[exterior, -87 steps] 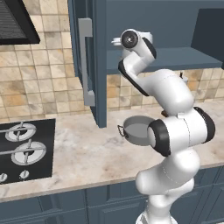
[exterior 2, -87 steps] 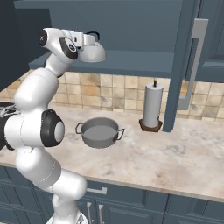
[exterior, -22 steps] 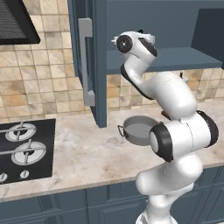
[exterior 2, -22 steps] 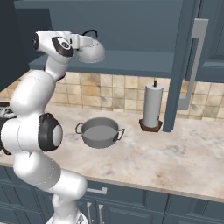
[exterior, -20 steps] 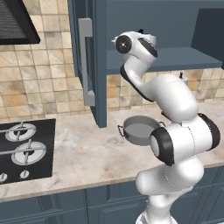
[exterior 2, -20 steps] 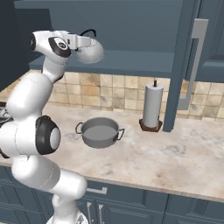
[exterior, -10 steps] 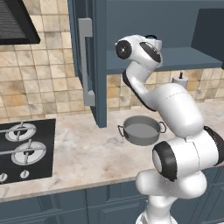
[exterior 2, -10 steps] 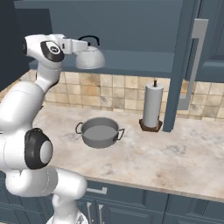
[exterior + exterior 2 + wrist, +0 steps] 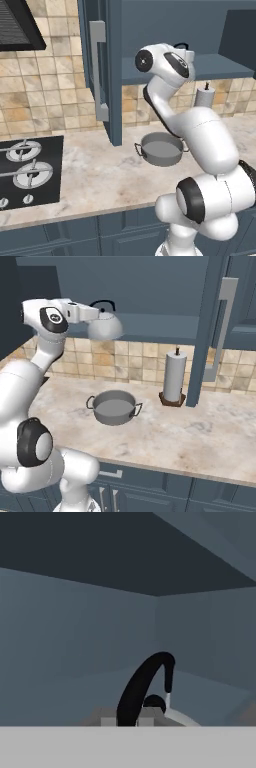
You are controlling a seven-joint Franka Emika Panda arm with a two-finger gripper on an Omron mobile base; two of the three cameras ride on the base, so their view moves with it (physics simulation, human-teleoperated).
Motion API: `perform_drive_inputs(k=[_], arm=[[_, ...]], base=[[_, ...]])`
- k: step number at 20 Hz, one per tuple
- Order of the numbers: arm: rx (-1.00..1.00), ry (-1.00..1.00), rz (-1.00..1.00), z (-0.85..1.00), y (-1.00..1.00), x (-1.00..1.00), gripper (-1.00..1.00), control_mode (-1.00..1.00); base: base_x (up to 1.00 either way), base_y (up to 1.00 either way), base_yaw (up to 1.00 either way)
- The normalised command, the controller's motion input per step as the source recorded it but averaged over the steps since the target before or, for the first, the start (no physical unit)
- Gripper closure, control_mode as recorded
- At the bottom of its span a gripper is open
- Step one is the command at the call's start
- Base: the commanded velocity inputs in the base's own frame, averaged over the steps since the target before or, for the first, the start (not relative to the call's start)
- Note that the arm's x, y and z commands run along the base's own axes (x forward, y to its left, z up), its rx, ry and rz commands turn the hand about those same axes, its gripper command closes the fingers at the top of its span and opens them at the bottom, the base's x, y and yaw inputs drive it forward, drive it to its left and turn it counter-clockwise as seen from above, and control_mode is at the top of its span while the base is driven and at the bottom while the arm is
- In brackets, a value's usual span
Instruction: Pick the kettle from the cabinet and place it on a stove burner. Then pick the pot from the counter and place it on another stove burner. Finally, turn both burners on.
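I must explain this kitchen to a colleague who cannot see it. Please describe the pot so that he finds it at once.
Start at the open wall cabinet; on the marbled counter below it sits the pot. It is grey, wide and shallow, open on top, with two small loop handles, unlike the tall paper towel roll beside it.

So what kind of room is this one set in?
A rendered home kitchen, it seems: a black cooktop in a marbled counter, dark blue wall cabinet, tiled backsplash.

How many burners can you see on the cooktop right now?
2, both at the left of the left base view: one burner farther back, one burner nearer the front. More may lie past the picture's edge.
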Motion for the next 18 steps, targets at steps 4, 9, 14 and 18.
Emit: perform_drive_inputs(k=[4,9,14,18], arm=[[0.00,0.00,-0.08,-0.09,-0.12,-0.46,1.00,-1.00],[0.00,-0.01,-0.09,-0.16,-0.09,-0.52,1.00,-1.00],[0.00,0.00,-0.09,-0.19,-0.06,-0.44,1.00,-1.00],[0.01,0.00,-0.08,-0.18,-0.05,-0.39,1.00,-1.00]], base=[[0.00,0.00,0.00],[0.00,0.00,0.00],[0.00,0.00,0.00],[0.00,0.00,0.00]])
